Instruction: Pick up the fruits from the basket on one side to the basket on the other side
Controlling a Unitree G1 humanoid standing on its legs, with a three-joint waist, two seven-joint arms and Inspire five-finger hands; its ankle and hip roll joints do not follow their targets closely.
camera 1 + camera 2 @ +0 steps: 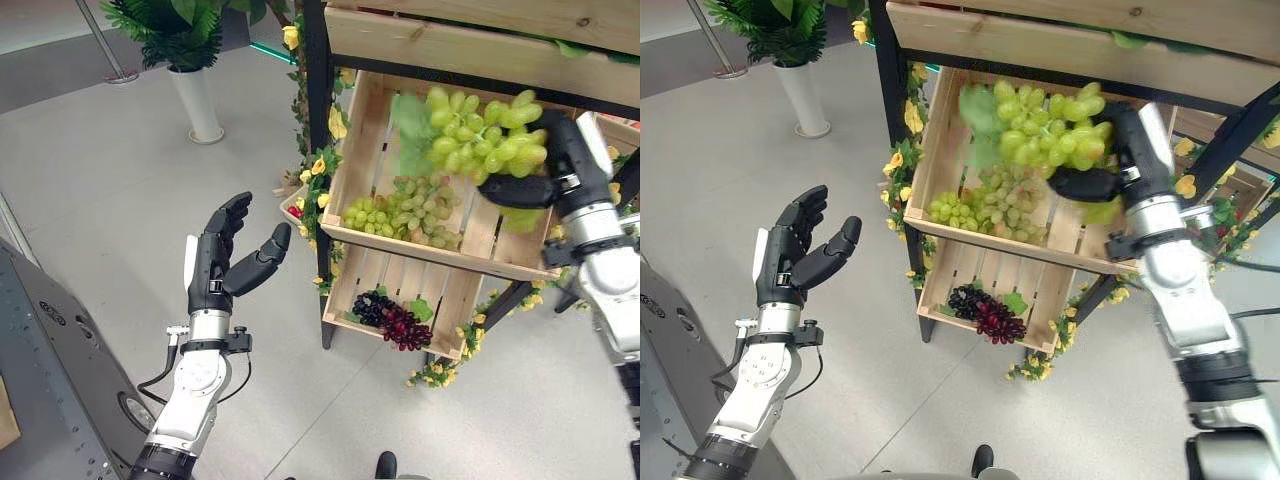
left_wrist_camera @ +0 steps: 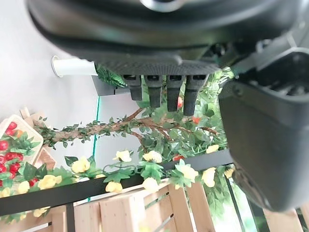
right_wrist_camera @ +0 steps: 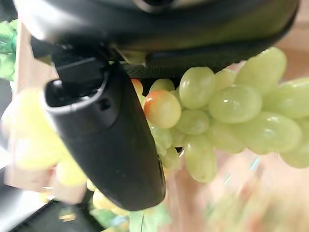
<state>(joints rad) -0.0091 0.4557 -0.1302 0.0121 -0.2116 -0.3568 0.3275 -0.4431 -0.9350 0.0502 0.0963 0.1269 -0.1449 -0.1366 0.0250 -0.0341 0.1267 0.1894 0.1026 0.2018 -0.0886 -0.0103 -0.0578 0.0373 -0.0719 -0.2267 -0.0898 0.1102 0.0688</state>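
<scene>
A: Where's the fruit?
B: Right hand (image 1: 530, 185) has its fingers curled round a green bunch (image 1: 487, 135), lifted above the middle crate (image 1: 365, 130), where more grapes (image 1: 405, 212) lie.
A: And the left hand (image 1: 222, 258)?
B: Raised apart, fingers loose, holding nothing

- Green grape bunches: 3. One (image 1: 485, 135) is clamped in my right hand (image 1: 530, 185); the other (image 1: 405, 210) two lie in the middle crate (image 1: 500, 250).
- Dark grape bunches: 2 (image 1: 392, 318), one black and one red, side by side, in the lower crate (image 1: 455, 305).
- Wooden crates I can count on the rack: 3, stacked as tiers.
- White potted plants: 1 (image 1: 195, 100).
- My hands: 2; the left hand (image 1: 222, 262) holds nothing.
</scene>
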